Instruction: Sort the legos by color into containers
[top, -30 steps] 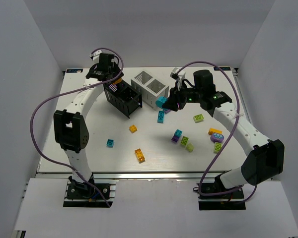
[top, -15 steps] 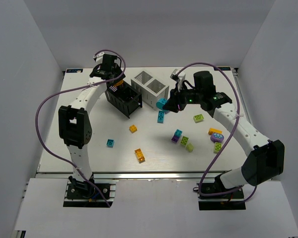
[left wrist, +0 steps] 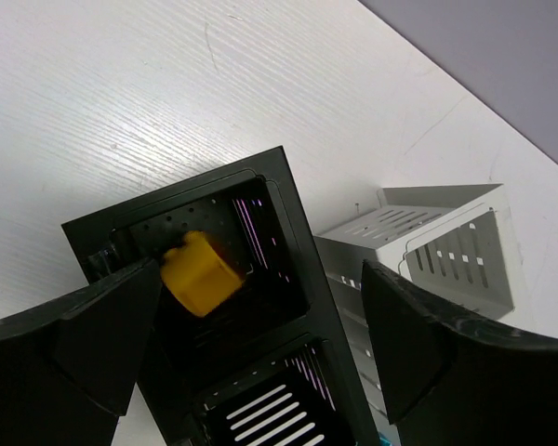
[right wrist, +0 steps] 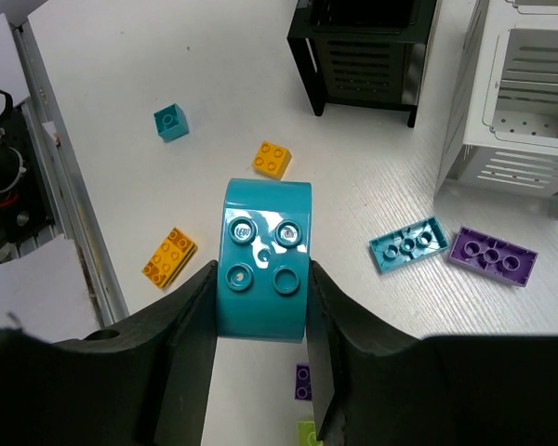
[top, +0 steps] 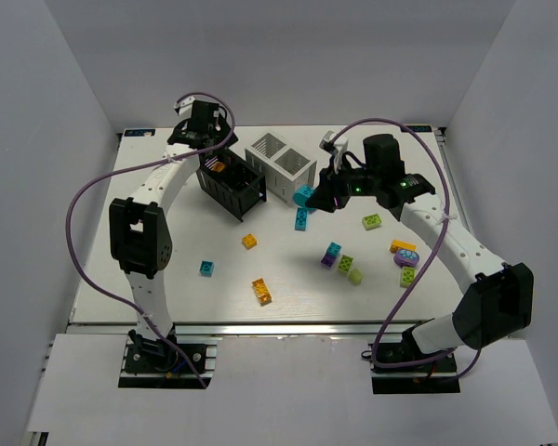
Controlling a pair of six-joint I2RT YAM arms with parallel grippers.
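My left gripper (left wrist: 260, 269) hangs open over the black container (left wrist: 288, 209), near the table's back left (top: 231, 186). An orange lego (left wrist: 200, 274) sits in that container's far compartment, close to the left finger and free of both. Right of it stands the white container (top: 281, 165), with nothing visible in its two compartments (left wrist: 437, 232). My right gripper (right wrist: 260, 274) is shut on a curved teal lego (right wrist: 263, 269), held above the table just right of the white container (top: 303, 195).
Loose legos lie on the table: two orange (top: 249, 241) (top: 261, 291), a teal cube (top: 206, 268), a teal plate (right wrist: 409, 244), a purple plate (right wrist: 493, 255), and a mixed cluster at right (top: 346, 264). The table's metal rail (right wrist: 65, 177) runs along the front edge.
My left gripper has opened and the orange lego has left it, now inside the black container. Its arm shifted slightly over the container. The right arm has stayed put.
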